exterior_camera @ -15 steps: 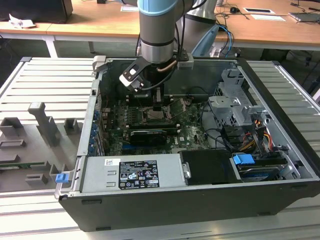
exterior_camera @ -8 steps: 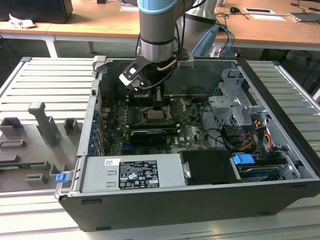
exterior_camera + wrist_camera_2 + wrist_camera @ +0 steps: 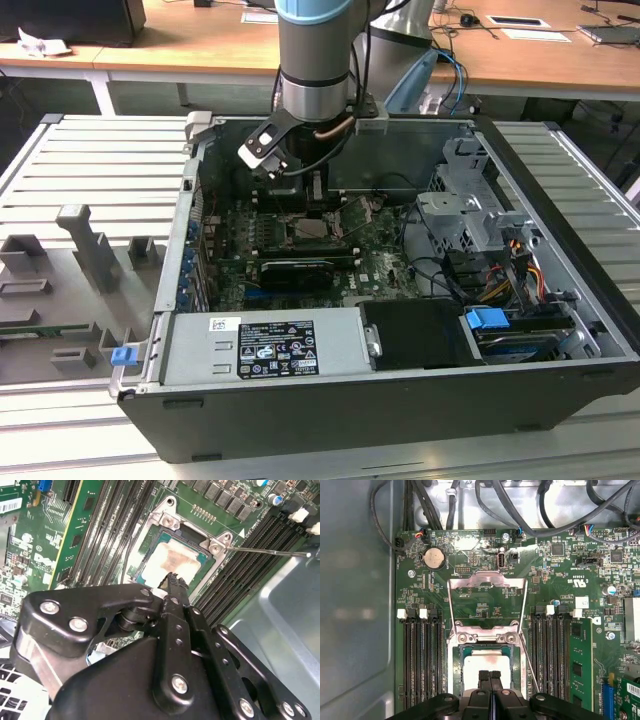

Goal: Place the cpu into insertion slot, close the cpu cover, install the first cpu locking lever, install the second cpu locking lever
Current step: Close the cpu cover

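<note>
Black gripper (image 3: 490, 675), fingers pressed together and empty, points at the pale silvery square cpu (image 3: 479, 661). It lies in the dark, silver-rimmed insertion slot (image 3: 452, 670).

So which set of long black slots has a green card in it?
The set away from the grey case wall: a green card stands there; the wall-side slots are empty.

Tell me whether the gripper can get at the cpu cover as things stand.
Probably yes. The shut gripper hangs over the cpu in the insertion slot; the cpu cover stands open just beyond, with no cable or part between them in the first wrist view.
</note>
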You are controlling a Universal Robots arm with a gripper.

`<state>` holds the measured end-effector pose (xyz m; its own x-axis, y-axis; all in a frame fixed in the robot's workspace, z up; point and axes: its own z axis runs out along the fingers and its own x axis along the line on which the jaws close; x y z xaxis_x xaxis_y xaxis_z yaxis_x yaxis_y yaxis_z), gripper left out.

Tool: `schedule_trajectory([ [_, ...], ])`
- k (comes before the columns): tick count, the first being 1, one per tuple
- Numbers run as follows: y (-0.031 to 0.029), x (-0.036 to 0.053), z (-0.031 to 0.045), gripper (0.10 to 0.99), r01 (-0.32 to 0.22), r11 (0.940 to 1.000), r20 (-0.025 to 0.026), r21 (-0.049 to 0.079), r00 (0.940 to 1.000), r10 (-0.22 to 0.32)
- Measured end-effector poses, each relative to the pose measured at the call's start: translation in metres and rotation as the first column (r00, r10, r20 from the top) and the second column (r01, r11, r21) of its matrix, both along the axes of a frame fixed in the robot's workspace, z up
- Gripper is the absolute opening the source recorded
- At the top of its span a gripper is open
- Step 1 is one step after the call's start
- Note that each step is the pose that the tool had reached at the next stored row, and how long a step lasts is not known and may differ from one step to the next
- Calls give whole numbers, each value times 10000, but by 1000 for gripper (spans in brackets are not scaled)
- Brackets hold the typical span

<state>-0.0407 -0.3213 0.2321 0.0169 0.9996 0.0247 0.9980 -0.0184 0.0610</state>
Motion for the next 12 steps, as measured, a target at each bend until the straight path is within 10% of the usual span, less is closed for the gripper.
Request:
schedule_trajectory([
  [12,1,0,30,106,0,10000,-1,-1,10000,0],
])
